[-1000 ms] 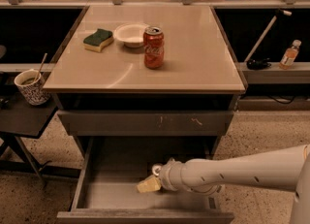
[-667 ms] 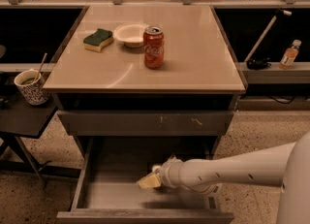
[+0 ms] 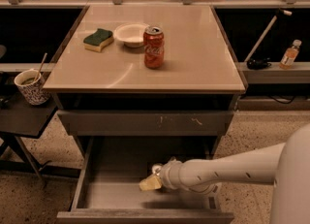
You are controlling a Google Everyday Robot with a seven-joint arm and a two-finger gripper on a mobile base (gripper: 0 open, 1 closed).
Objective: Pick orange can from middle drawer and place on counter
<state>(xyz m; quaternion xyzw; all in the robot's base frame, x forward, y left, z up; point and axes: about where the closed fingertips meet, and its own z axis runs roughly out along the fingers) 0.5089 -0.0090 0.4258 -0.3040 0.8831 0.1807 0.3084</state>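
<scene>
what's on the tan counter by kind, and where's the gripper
red can: 1
sponge: 1
bowl: 1
total on the counter: 3
gripper: down inside the open middle drawer

**Count of items at the bench and around it.**
On the one bench (image 3: 193, 68): one red can (image 3: 154, 47), one sponge (image 3: 98, 39), one bowl (image 3: 131, 34). Below it: one shut drawer front (image 3: 145, 122) and one open drawer (image 3: 111, 196), with one claw (image 3: 150, 183) inside, over the middle of its floor. At left, one mug (image 3: 30, 86) on one side table (image 3: 19, 119); at right, one bottle (image 3: 290, 54) on one ledge (image 3: 271, 71).
</scene>
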